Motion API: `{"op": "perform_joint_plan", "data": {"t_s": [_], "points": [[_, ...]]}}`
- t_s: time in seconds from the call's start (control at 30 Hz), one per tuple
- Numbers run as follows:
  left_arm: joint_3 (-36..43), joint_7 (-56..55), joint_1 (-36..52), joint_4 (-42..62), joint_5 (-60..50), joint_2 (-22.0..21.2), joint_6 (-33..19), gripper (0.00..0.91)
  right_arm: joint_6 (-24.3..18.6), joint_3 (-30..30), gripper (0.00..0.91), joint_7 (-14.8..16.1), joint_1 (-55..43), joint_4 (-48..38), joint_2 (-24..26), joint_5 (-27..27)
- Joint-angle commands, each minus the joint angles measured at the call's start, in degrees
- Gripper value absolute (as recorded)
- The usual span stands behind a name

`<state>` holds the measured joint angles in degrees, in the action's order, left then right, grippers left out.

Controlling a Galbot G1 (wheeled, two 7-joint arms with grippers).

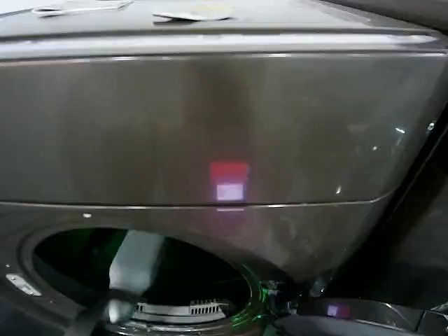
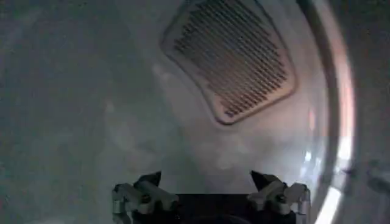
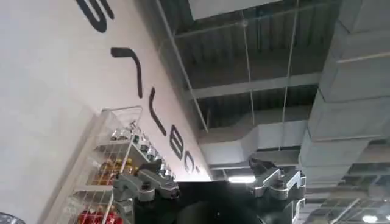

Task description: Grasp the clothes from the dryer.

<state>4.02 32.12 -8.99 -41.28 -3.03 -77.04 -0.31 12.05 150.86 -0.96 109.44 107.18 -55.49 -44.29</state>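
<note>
1. My left arm reaches through the porthole of the dryer (image 1: 224, 126) at the lower left of the head view.
2. Left pincer (image 2: 207, 181) is inside the drum, spread wide, holding nothing, facing a slotted vent (image 2: 230, 58).
3. I cannot make out the clothes.
4. Right pincer (image 3: 208, 173) is spread wide, empty, aimed at a ceiling (image 3: 274, 67).

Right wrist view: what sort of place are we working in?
Probably a showroom or lab hall: an exposed ceiling with grey ducts, a clear shelf of bottles against a white lettered wall, and the big bronze-grey front-loading dryer.
</note>
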Motion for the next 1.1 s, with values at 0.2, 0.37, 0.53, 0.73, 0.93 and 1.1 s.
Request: {"op": "perform_joint_plan", "data": {"t_s": [0.2, 0.37, 0.53, 0.73, 0.93, 1.1], "points": [[14.3, 12.7, 12.8, 18.8, -22.2, -3.5, -1.5, 0.907, 0.0, 0.2, 0.907, 0.1, 0.3, 0.4, -0.5, 0.0], [15.5, 13.5, 14.7, 22.3, -28.5, -6.1, -0.1, 0.907, 0.0, 0.0, 0.907, 0.3, 0.2, 0.8, -1.0, 0.1], [16.4, 15.1, 15.5, 24.5, -28.8, -6.0, 0.3, 0.907, 0.0, -0.2, 0.907, 0.3, -0.1, 0.7, -1.1, 0.3], [18.9, 14.7, 15.2, 27.4, -31.0, -5.8, 1.1, 0.907, -0.1, -1.3, 0.907, 0.4, -1.1, 1.2, -1.3, 0.6], [19.3, 12.5, 14.6, 28.2, -30.6, -6.0, 2.4, 0.907, -0.2, -1.7, 0.907, 0.4, -1.4, 1.3, -1.4, 0.7], [19.3, 12.2, 13.6, 28.4, -30.0, -6.2, 3.0, 0.907, -0.2, -1.8, 0.907, 0.4, -1.4, 1.4, -1.4, 0.7]]}}
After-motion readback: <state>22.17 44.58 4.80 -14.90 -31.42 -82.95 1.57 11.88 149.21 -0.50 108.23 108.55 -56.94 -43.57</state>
